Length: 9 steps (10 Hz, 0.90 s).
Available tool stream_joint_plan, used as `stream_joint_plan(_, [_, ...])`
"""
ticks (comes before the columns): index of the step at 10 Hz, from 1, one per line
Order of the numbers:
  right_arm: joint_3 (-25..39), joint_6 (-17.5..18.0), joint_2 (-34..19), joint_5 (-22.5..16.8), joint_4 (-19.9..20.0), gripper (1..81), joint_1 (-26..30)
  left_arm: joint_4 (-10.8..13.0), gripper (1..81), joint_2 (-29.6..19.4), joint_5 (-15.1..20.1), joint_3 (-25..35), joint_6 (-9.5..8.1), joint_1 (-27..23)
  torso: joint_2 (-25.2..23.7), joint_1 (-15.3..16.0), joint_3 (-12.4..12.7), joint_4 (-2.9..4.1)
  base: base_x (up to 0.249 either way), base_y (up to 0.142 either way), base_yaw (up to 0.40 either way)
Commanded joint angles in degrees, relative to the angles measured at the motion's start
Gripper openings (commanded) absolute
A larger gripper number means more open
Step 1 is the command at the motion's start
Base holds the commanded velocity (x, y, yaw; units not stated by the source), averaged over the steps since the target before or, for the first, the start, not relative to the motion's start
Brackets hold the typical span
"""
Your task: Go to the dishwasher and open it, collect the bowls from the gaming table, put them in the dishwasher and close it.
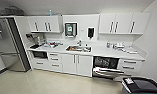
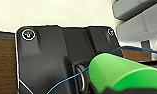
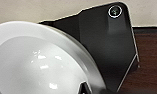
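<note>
The left gripper (image 2: 111,90) is clamping a green cup (image 2: 124,72) and carrying it raised, lying on its side just in front of the dark wrist plate (image 2: 44,65). The right gripper (image 3: 84,89) is pinching the rim of a white bowl (image 3: 39,60) and holding it tilted.

1. A long white tabletop (image 1: 101,52) runs along the wall above white cabinets.
2. A sink (image 1: 78,48) is set into it near the middle.
3. Small cluttered items (image 1: 52,44) lie on its left part; more small things (image 1: 118,46) sit toward its right end.
4. The pale glossy floor (image 1: 49,82) carries a dark bin (image 1: 143,86) at the near right.
</note>
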Motion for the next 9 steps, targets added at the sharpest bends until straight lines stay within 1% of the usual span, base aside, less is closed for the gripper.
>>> stream_joint_plan(1, [1.22,-0.13,1.44,-0.79,-0.70,1.0,2.84,0.66,1.0,-1.10,1.55,0.86,0.19,-2.85,0.00,-0.02,0.02,0.00,0.077,0.000,0.000])
stream_joint_plan(9, [1.22,-0.13,1.52,-0.79,-0.61,1.0,3.10,0.67,1.0,-1.10,1.55,0.86,0.19,-2.85,-0.02,-0.09,0.02,0.00,0.077,0.000,0.000])
